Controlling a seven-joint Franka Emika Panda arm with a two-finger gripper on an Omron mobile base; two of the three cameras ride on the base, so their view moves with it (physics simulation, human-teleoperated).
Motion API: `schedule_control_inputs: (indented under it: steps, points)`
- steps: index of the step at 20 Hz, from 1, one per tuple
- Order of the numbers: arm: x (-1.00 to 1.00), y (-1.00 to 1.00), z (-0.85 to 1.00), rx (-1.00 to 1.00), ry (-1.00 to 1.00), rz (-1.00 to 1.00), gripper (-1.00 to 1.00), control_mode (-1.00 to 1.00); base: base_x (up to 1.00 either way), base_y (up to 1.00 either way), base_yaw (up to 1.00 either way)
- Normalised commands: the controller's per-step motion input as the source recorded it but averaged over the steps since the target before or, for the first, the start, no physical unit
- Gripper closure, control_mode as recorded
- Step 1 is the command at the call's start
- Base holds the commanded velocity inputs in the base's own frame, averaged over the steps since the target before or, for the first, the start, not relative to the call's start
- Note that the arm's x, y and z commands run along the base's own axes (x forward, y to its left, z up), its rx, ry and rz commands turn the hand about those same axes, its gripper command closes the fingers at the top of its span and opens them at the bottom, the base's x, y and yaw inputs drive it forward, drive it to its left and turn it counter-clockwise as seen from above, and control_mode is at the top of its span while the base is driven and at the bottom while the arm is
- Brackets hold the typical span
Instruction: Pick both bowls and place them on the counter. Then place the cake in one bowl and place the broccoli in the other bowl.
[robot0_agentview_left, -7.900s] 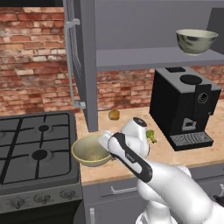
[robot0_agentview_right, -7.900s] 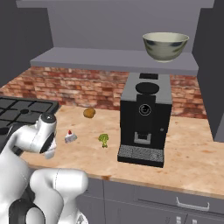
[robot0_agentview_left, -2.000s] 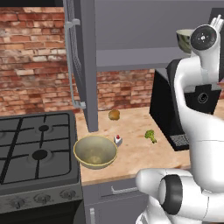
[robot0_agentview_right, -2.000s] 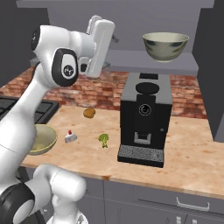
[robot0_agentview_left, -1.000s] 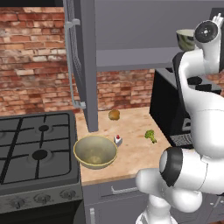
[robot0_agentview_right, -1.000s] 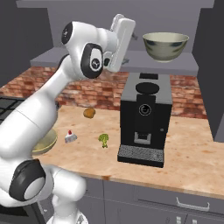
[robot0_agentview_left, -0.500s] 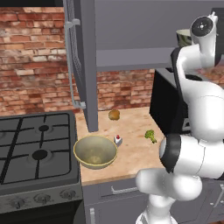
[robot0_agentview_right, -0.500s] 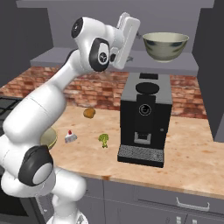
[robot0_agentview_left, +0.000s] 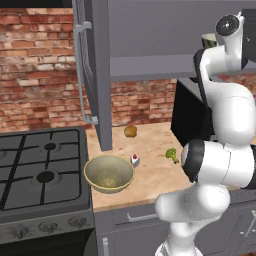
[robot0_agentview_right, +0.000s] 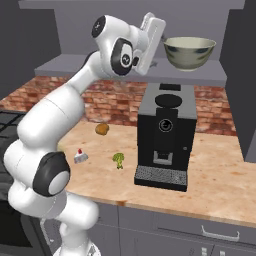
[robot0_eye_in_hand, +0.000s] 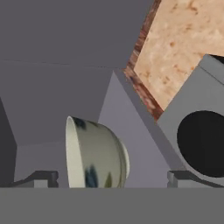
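1. Grey-green bowl (robot0_agentview_right: 190, 52) is seen upright on the grey shelf (robot0_agentview_right: 65, 65), above the black coffee machine (robot0_agentview_right: 165, 135).
2. In the right base view the gripper (robot0_agentview_right: 159, 31) is raised beside that bowl, at its 9 o'clock, not touching it.
3. In the hand view the jaws are spread wide apart, one fingertip (robot0_eye_in_hand: 41, 179) at each side of the bowl (robot0_eye_in_hand: 94, 153), nothing clamped.
4. Yellow-tan bowl (robot0_agentview_left: 108, 173) is set on the counter (robot0_agentview_left: 150, 175), beside the stove (robot0_agentview_left: 42, 170).
5. The cake (robot0_agentview_left: 134, 159) lies at the yellow-tan bowl's 2 o'clock in the left base view, the broccoli (robot0_agentview_left: 172, 155) at its 3 o'clock.
6. A brown lump (robot0_agentview_left: 130, 131) is seen nearer the brick wall (robot0_agentview_left: 35, 65).
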Motion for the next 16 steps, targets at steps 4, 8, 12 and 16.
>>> schedule_control_inputs:
  steps: [4,8,12,16]
  points:
    - [0.32,-0.11,0.00,0.00,0.02,0.00,-1.00,-1.00,0.00,0.00,0.00]
    - [0.32,-0.15,-0.02,0.00,0.01,0.00,-1.00,-1.00,0.00,0.00,0.00]
    - [0.25,-0.20,-0.04,0.00,0.00,0.01,-1.00,-1.00,0.00,0.00,0.00]
    - [0.22,-0.21,-0.03,0.00,0.02,0.01,-1.00,-1.00,0.00,0.00,0.00]
